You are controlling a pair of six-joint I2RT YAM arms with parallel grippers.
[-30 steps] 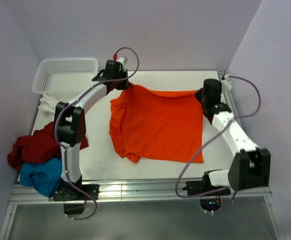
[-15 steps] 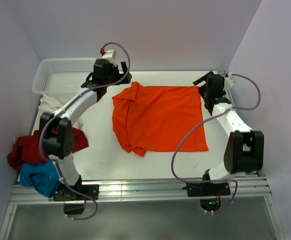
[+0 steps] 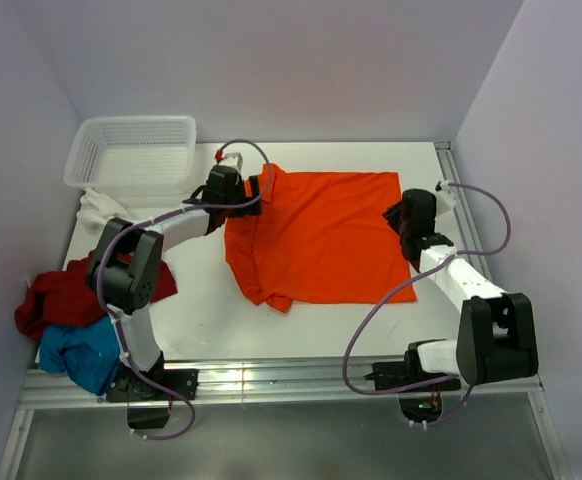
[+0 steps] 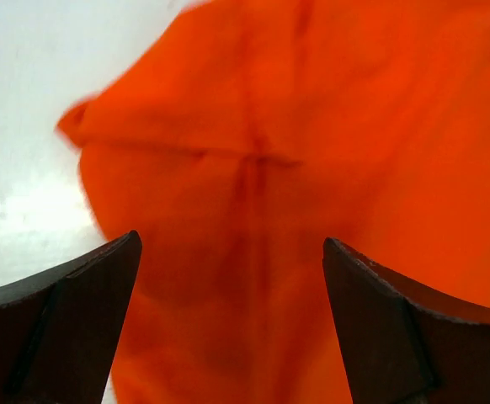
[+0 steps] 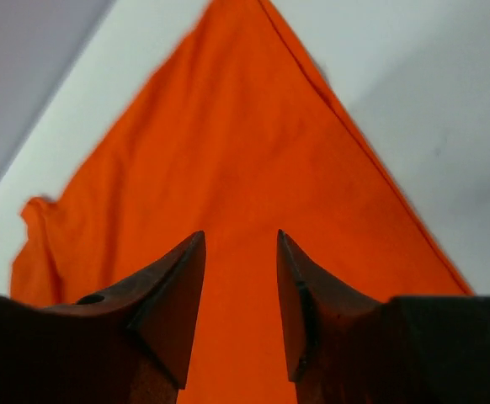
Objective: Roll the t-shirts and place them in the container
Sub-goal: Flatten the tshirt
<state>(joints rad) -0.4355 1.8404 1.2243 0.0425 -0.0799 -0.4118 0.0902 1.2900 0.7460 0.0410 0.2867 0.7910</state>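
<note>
Since both hands let go a moment ago, the orange collared t-shirt (image 3: 321, 240) no longer hangs stretched between them; it lies spread flat on the table (image 3: 201, 310).

Well off to the left of your left hand, nearer the arm bases, the dark red t-shirt (image 3: 56, 295) and the blue t-shirt (image 3: 81, 355) sit heaped together. The white t-shirt (image 3: 96, 208) is bunched beyond them, just beside the white mesh basket (image 3: 131, 122).

Your left hand (image 4: 230, 244) now has its jaws spread wide and holds nothing. It has come back from the far edge and hovers over the collar end of the orange t-shirt, with cloth filling its wrist view. I cannot tell whether its fingertips touch the fabric.

The body of the orange t-shirt lies between your two hands, collar toward the left hand and hem toward the right, with a sleeve folded near its front-left corner.

Your right hand (image 5: 241, 240) sits at the hem edge, its jaws parted only narrowly and empty, with the cloth lying ahead of them.

By my reading, the laying-out is done and the rolling has not begun. None of the other three t-shirts is rolled yet.
</note>
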